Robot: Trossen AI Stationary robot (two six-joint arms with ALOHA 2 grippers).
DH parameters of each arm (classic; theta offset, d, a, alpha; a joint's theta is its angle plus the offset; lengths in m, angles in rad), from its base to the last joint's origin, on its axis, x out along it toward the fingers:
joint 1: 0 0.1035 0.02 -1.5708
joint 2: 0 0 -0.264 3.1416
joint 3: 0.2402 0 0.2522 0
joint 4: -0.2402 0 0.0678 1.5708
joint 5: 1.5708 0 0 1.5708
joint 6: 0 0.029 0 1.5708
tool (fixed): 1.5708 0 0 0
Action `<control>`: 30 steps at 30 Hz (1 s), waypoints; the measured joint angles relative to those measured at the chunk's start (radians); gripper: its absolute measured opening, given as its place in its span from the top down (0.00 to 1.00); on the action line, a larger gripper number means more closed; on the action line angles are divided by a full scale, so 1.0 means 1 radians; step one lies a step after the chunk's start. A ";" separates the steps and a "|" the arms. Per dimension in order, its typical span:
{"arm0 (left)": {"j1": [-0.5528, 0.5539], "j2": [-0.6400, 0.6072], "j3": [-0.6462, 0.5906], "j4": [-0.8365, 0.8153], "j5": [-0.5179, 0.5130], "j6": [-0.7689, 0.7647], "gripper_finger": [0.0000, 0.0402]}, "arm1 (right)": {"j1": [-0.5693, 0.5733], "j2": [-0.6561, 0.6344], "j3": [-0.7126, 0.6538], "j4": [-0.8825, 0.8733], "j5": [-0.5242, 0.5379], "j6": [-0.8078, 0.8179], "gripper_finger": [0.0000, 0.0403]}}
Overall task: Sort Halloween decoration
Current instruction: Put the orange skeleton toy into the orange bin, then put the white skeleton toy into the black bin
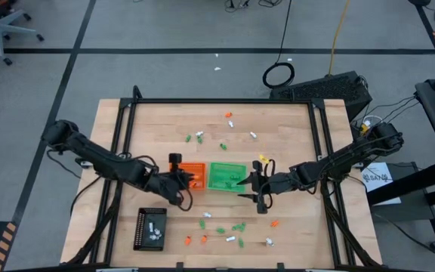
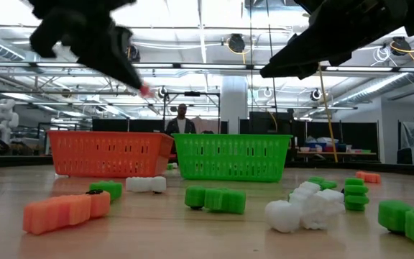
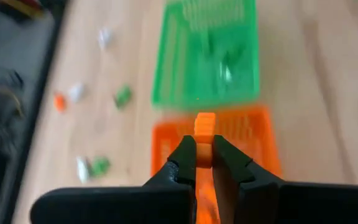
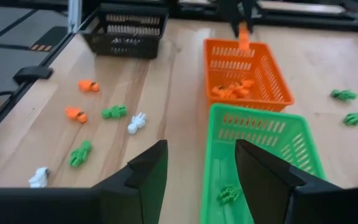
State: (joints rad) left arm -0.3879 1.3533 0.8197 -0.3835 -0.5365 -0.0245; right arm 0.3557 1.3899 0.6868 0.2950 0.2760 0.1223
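My left gripper (image 3: 204, 163) is shut on an orange trinket (image 3: 205, 124) above the orange tray (image 1: 195, 171); the right wrist view shows that trinket (image 4: 243, 36) hanging over the tray's edge toward the left arm. Several orange trinkets (image 4: 232, 89) lie in that tray. My right gripper (image 4: 201, 177) stands open above the green tray (image 4: 263, 140), at its end toward the right arm, with nothing between its fingers. A green trinket (image 4: 229, 194) lies in that tray. Loose orange, green and white trinkets (image 1: 219, 230) lie scattered on the table. My left gripper pinches the orange trinket between its two fingers, which come slanting down from the table's left. The trinket's free end (image 3: 205, 119) sticks out past the fingertips. It is lifted clear, above the orange tray.
A black tray (image 1: 150, 228) with white pieces sits near the front left. More trinkets lie toward the far side (image 1: 200, 138) and near the front edge (image 1: 270, 242). In the low view, orange (image 2: 67, 211), green (image 2: 216, 198) and white (image 2: 304, 207) trinkets lie close by. A person (image 2: 182, 121) stands beyond the table.
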 joint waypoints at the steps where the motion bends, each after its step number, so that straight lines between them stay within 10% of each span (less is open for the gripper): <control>1: 0.008 0.000 -0.010 -0.023 0.014 -0.018 0.95 | 0.000 0.000 0.000 0.007 0.014 0.000 0.58; 17: 0.127 0.007 -0.113 0.009 0.182 -0.179 0.84 | -0.003 0.000 0.000 0.071 0.046 0.004 0.58; 30: 0.131 0.003 -0.113 0.081 0.088 -0.088 0.56 | -0.121 0.000 0.000 0.051 0.431 -0.039 0.58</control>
State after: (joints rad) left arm -0.2571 1.3566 0.7067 -0.3026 -0.4486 -0.1130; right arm 0.2346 1.3899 0.6865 0.3460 0.7066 0.0836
